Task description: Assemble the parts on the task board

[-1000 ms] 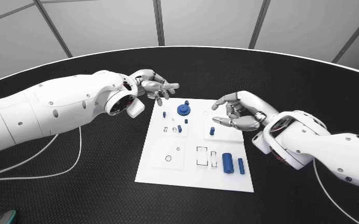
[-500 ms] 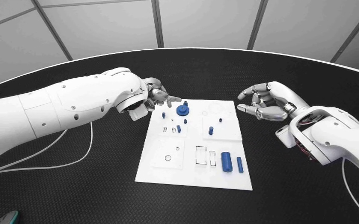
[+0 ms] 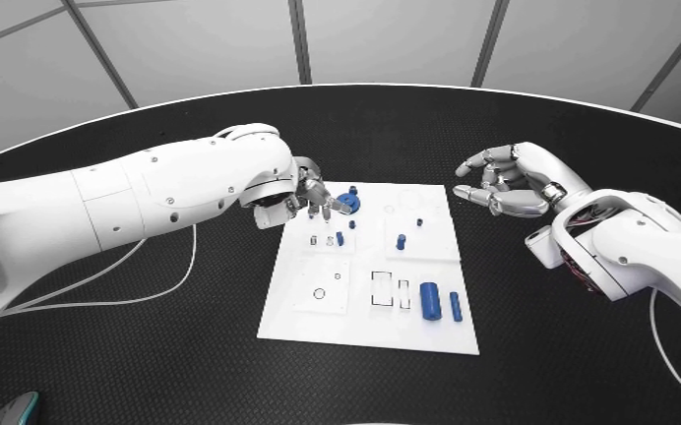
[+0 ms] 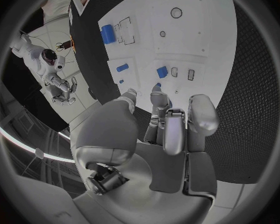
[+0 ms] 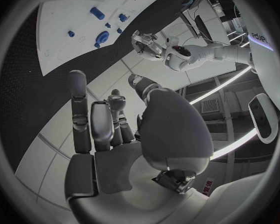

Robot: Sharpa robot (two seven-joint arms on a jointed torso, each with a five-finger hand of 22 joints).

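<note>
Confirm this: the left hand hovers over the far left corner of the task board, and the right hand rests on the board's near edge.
Not quite. The left hand is over the far left corner of the task board, but the right hand is off the board, open above the black table beyond its far right corner, as the head view shows.

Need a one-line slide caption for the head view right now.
Left hand reaches over the task board's far corner; right hand hovers open beside it.

My head camera looked down over the whole task board [image 3: 372, 277]; both wrist cameras sat behind their hands, sharing it.
</note>
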